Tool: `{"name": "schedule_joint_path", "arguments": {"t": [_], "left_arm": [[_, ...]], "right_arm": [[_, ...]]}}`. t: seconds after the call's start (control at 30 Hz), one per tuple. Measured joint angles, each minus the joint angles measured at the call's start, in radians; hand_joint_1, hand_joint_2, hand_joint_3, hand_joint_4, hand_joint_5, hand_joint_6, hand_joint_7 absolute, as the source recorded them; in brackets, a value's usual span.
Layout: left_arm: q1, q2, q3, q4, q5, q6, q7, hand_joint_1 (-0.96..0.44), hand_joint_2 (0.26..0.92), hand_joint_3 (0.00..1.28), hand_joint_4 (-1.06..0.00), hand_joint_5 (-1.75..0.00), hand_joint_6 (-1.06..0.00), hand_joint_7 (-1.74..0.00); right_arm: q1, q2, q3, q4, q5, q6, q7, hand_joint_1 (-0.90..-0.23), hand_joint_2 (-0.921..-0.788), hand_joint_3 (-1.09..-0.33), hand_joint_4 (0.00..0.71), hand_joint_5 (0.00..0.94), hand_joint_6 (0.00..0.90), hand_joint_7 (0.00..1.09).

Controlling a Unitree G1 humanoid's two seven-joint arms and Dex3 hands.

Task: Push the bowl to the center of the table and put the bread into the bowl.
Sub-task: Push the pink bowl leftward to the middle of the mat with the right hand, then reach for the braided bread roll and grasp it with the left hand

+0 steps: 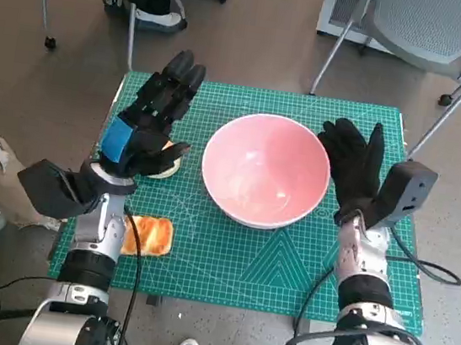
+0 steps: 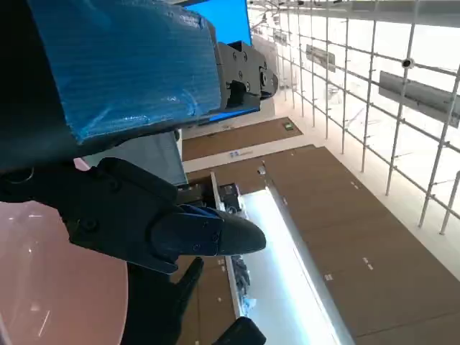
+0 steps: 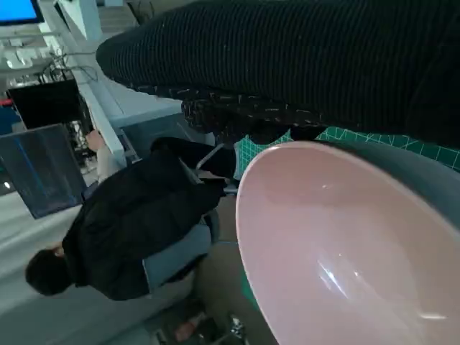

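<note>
We find the large pink round bowl [image 1: 266, 170] at about the middle of the green gridded cutting mat [image 1: 286, 265] that covers the table, so we judge the push step essentially done. The right hand in its black knitted glove [image 1: 353, 167] stands at the bowl's 3 o'clock, fingers spread and upright, against or just beside the rim; it grasps nothing. The left hand with blue tape on its back [image 1: 148, 123] hovers at the bowl's 9 o'clock, fingers extended and released, empty. The golden-brown toasted bread piece [image 1: 148, 236] lies on the mat at the bowl's 8 o'clock, near the left forearm and outside the bowl. A pale round item [image 1: 167, 167] shows partly beneath the left hand; we cannot identify it. Remaining work, in our judgement: grasp the bread and deposit it in the bowl.
</note>
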Motion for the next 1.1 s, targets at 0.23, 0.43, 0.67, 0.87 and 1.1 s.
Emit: {"name": "schedule_joint_path", "arguments": {"t": [0.23,0.43,0.67,0.87,1.1], "left_arm": [[0.007,0.000,-0.004,-0.013,0.000,0.001,0.013,-0.65,0.921,0.23,-0.05,0.00,-0.19,0.00],[0.026,0.000,-0.007,-0.040,0.000,0.013,0.015,-0.65,0.921,0.23,-0.05,0.00,-0.20,-0.01],[0.045,0.001,-0.007,-0.079,-0.006,0.036,0.019,-0.65,0.921,0.23,-0.05,0.00,-0.20,-0.01],[0.052,-0.002,-0.011,-0.116,-0.010,0.055,0.031,-0.65,0.921,0.23,-0.05,0.00,-0.20,0.00],[0.057,-0.020,-0.026,-0.151,-0.015,0.077,0.044,-0.65,0.921,0.22,-0.05,0.00,-0.19,0.00]], "right_arm": [[0.000,-0.007,0.003,0.000,-0.002,0.000,0.012,-0.662,-0.921,-0.764,0.170,0.002,0.218,0.10],[-0.001,-0.034,0.013,-0.008,-0.004,-0.012,0.016,-0.705,-0.921,-0.754,0.183,0.008,0.227,0.10],[-0.001,-0.063,0.056,-0.069,-0.033,-0.115,-0.009,-0.671,-0.921,-0.796,0.200,0.012,0.224,0.10],[0.006,-0.051,0.093,-0.192,-0.037,-0.270,0.009,-0.651,-0.921,-0.844,0.201,0.008,0.205,0.09],[0.055,-0.001,0.132,-0.358,0.012,-0.403,0.137,-0.684,-0.921,-0.822,0.199,0.006,0.208,0.10]]}}
